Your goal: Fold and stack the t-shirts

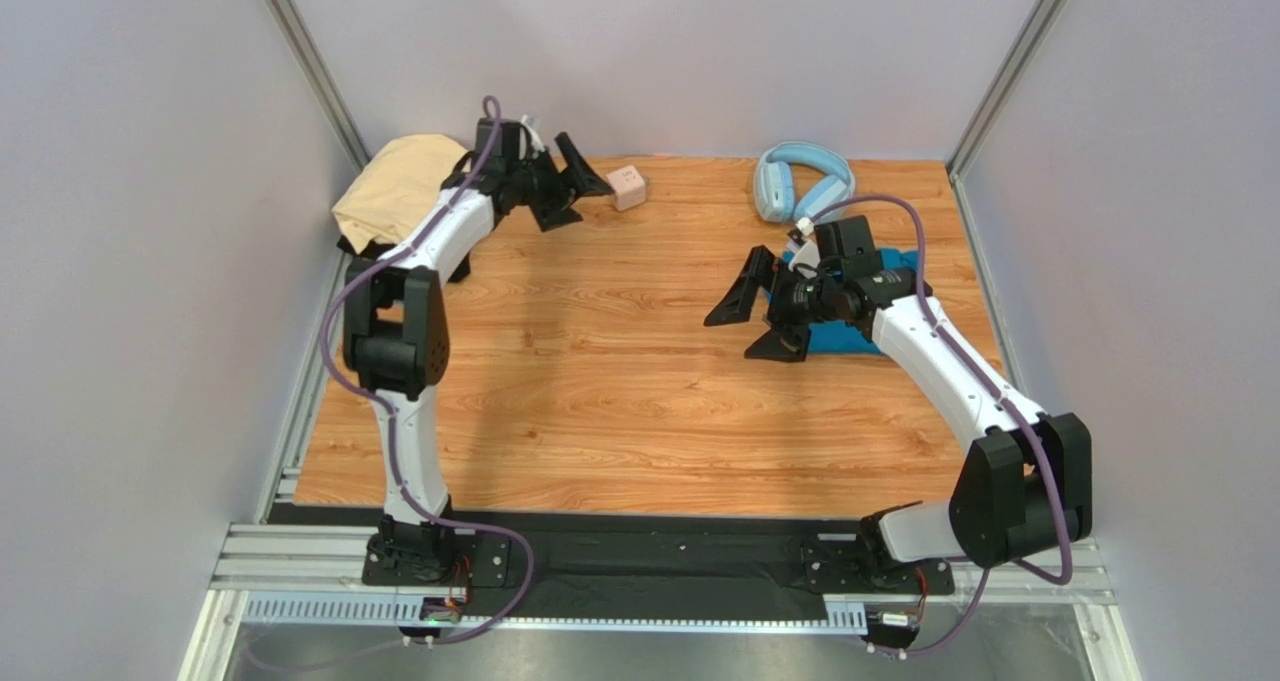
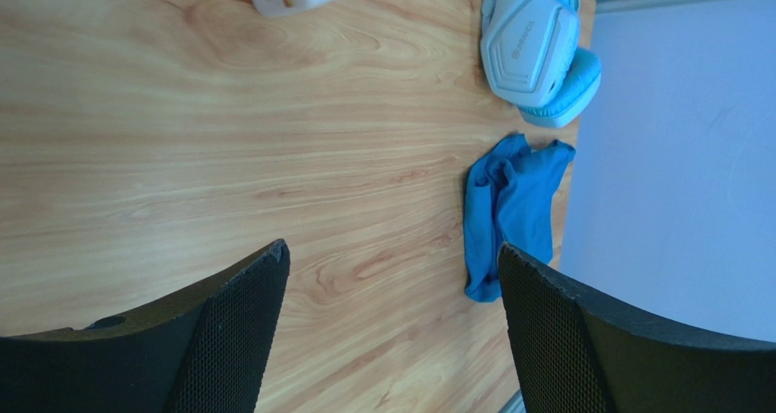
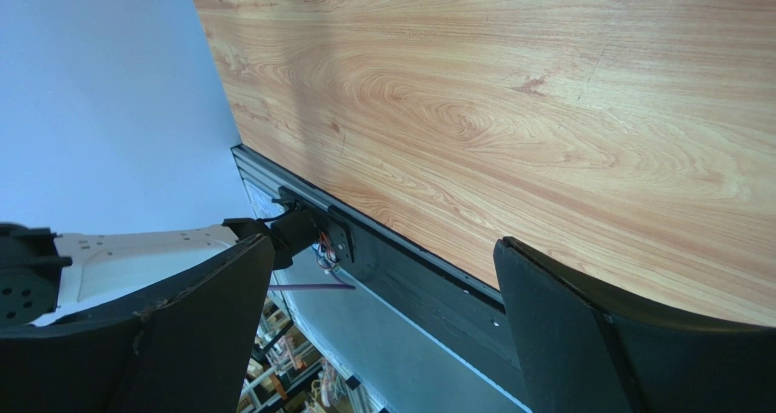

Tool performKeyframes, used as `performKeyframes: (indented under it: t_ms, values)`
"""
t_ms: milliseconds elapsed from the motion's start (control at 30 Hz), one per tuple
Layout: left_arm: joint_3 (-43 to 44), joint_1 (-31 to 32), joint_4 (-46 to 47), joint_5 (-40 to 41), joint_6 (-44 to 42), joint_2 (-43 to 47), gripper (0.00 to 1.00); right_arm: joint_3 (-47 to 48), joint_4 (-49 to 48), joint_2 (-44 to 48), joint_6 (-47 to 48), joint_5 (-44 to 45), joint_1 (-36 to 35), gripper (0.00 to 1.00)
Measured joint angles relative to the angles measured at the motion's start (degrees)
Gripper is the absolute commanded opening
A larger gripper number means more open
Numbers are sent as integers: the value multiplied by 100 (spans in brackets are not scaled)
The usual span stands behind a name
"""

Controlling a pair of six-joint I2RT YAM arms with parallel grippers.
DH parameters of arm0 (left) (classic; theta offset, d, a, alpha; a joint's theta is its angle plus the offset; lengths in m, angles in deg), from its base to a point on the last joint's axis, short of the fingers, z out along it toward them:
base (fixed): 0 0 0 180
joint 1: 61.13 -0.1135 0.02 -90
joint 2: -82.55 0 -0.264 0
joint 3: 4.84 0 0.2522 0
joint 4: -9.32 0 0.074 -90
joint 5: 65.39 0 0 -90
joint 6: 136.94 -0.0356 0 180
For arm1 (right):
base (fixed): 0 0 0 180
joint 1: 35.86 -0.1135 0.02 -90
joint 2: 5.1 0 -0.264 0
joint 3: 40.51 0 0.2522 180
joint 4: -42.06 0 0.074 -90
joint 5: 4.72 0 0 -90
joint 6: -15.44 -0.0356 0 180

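A pale cream-yellow t-shirt lies bunched in the back left corner, with the left arm reaching over it. My left gripper hangs open just right of it, holding nothing. A crumpled teal t-shirt lies at the right side, mostly hidden under my right arm. The left wrist view shows the teal t-shirt far off, beyond the wide-apart fingers of my left gripper. My right gripper is open above bare wood, left of the teal t-shirt. My right gripper shows empty in its own view.
A small pink cube sits right beside the left gripper's tips. Light-blue headphones lie at the back, behind the teal shirt; the headphones also show in the left wrist view. Grey walls close in the wooden table on three sides.
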Motion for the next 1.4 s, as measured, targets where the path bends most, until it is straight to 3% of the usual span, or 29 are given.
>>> performKeyframes:
  t_ms: [200, 367, 600, 933, 1400]
  values:
    - [2339, 142, -1078, -254, -131, -1576, 90, -201, 105, 173, 15, 72, 44, 100]
    - [3414, 68, -2096, 188, -232, -2124, 90, -525, 188, 345, 15, 116, 74, 100]
    - [3615, 52, -2332, 251, -9, -2367, 90, -848, 225, 433, 52, 111, 173, 100]
    - [3615, 284, -1298, -15, 535, -3136, 90, -1078, 284, 494, 227, 186, 197, 100]
    - [3578, 282, -474, 422, 745, -3180, 90, -1003, 503, 444, 354, 341, 201, 100]
